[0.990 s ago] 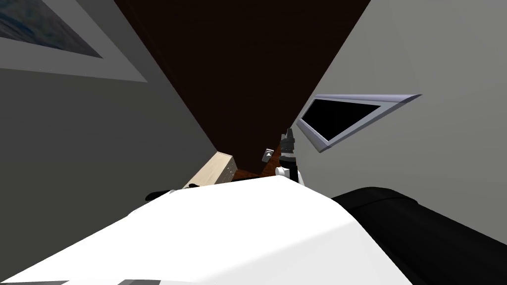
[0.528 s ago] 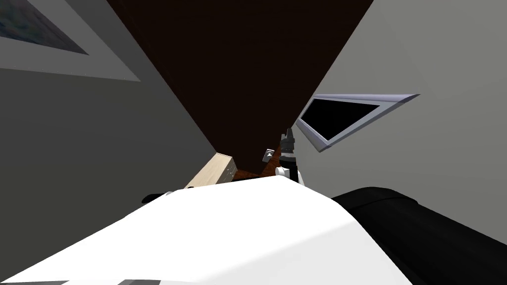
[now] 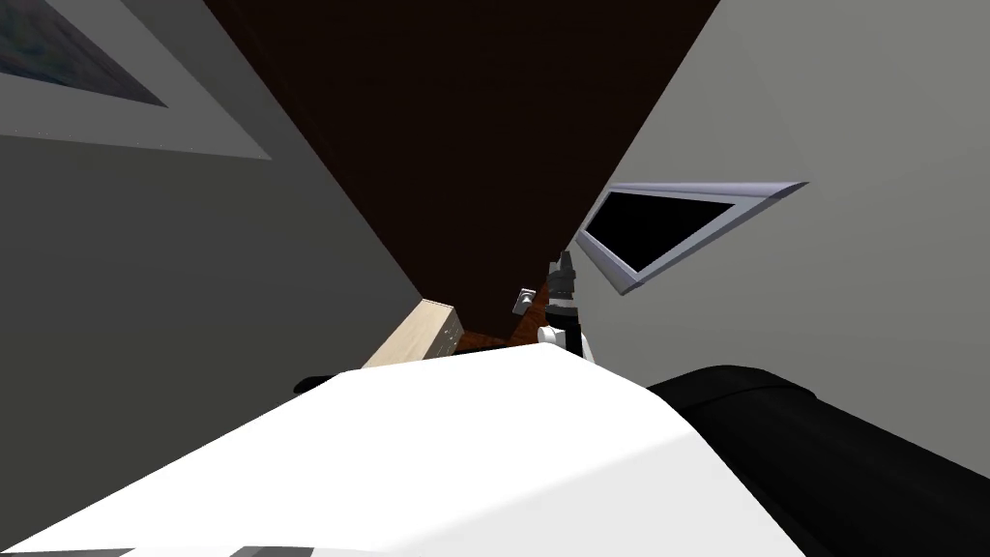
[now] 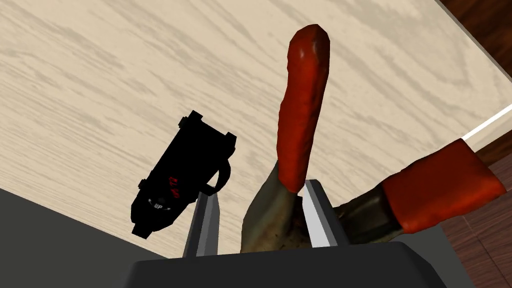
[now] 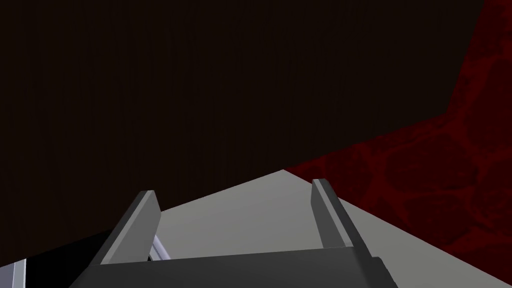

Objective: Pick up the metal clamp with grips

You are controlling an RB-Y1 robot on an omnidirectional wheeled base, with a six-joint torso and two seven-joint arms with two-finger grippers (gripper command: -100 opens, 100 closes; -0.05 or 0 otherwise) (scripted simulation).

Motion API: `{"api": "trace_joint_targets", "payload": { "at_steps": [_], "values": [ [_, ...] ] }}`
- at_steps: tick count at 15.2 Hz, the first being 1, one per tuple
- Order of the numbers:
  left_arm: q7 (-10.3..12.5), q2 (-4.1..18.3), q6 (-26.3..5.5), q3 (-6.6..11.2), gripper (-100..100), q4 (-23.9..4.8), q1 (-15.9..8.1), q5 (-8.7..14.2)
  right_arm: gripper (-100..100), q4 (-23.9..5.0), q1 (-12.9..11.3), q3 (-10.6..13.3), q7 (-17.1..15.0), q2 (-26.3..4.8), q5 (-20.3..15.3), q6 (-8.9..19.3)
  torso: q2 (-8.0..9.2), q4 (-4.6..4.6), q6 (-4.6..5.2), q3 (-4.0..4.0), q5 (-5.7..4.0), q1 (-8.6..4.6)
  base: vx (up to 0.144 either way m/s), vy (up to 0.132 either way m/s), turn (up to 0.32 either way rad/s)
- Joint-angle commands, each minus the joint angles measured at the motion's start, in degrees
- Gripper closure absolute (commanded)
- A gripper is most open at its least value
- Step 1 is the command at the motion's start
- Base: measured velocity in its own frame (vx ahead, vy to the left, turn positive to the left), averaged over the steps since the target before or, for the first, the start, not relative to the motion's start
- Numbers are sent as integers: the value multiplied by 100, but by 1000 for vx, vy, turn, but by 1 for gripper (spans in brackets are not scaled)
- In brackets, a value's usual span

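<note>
Left gripper (image 4: 260, 192) is clenched on the grey metal clamp with two red grips (image 4: 301, 110). Its fingers (image 4: 320, 215) press the clamp's grey body, one red grip standing up beyond them and the other splaying sideways. The clamp is above the pale wood-grain desk (image 4: 100, 75); contact can't be told. A black boxy device with red markings (image 4: 182, 175) lies just beside it. Right gripper (image 5: 235, 200), out front, is released, fingers wide apart.

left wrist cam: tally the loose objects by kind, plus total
clamp with red grips: 1
black device: 1
total: 2
</note>
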State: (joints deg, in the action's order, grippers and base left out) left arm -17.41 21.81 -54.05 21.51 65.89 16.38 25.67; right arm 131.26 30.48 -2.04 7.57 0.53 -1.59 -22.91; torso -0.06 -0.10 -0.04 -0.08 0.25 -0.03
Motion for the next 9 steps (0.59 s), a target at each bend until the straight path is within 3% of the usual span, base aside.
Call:
{"api": "trace_joint_targets", "payload": {
  "at_steps": [1, 3, 8, 9],
  "values": [
    [0, 0, 0, 0, 100, 0, 0, 0, 0, 0, 0, 0, 0, 0, 0, 0, 0, 0, 0, 0, 0, 0, 0, 0, 0],
    [-6, 0, -6, -4, 100, -2, 7, -3, 0, 0, 0, 0, 0, 0, 0, 0, -5, 3, 2, -1, 4, 7, 0, 0, 0],
    [-98, 131, -412, 148, 100, 383, 177, 165, 0, 0, 0, 0, 0, 0, 0, 0, -13, 2, -2, -6, 0, 1, 13, -20, 50],
    [-86, 109, -311, 115, 100, 275, 131, 136, 0, 0, 0, 0, 0, 0, 0, 0, -13, 2, -1, -5, 0, -2, 5, -19, 6]
  ]
}}
